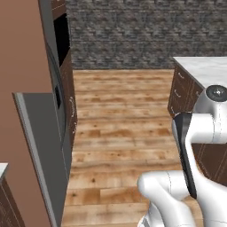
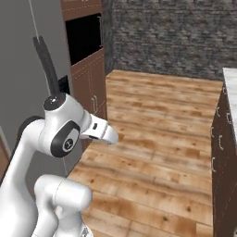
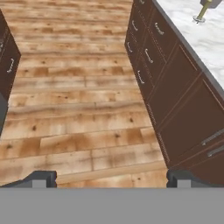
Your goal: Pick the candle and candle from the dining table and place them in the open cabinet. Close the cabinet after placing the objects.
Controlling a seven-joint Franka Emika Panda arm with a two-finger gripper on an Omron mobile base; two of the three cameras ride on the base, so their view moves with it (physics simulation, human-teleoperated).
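Note:
In the hand view my gripper (image 3: 112,178) is open, its two dark fingertips (image 3: 43,177) far apart above the wood floor with nothing between them. The dining table (image 3: 205,39), white marble over dark brown drawers with silver handles, runs along the right of that view. On its top at the far right stands the slim brass candlestick (image 3: 201,14) of one candle, its upper part cut off by the frame edge. The table's corner also appears in the left base view (image 1: 201,68) and its edge in the right base view (image 2: 230,88). The other candle and the cabinet are out of view.
A tall grey fridge (image 1: 42,146) stands at the left, with a brown unit holding a dark recess (image 2: 83,37) beyond it. Open wood floor (image 1: 122,111) lies between these and the table. A dark stone wall (image 1: 133,31) closes the back.

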